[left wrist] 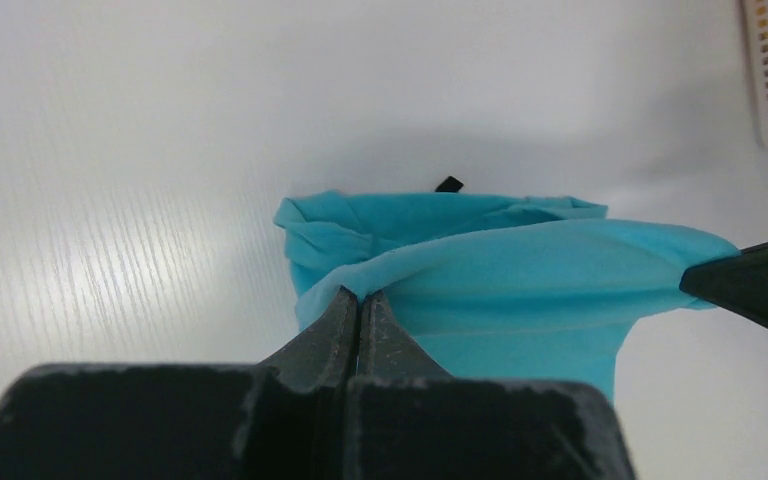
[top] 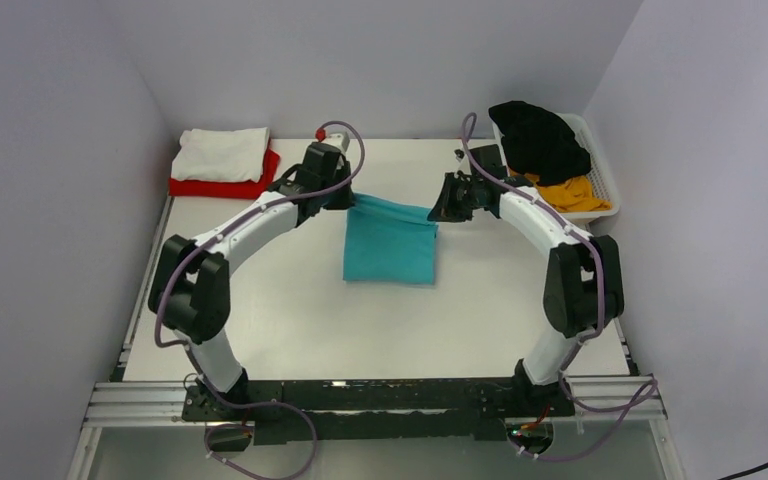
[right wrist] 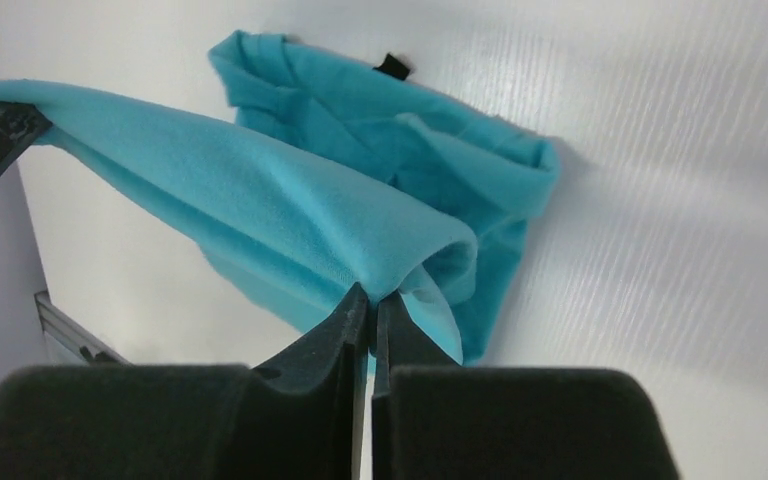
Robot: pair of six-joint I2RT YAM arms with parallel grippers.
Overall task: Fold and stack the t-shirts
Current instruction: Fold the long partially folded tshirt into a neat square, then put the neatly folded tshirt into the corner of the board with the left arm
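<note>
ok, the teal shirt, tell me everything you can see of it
The teal t-shirt is plain, soft, matte cloth, folded into a multi-layer rectangle mid-table. One edge is lifted and stretched between the left tool and the right tool, each shut on a corner fold. The rest drapes onto the white table, bunched underneath. A small black tab pokes out from the lower layers. Nothing else touches it.

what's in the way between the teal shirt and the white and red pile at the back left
Nothing on the table that shows. Only the left arm, whose jaws grip the teal shirt, sits between it and the pile.
</note>
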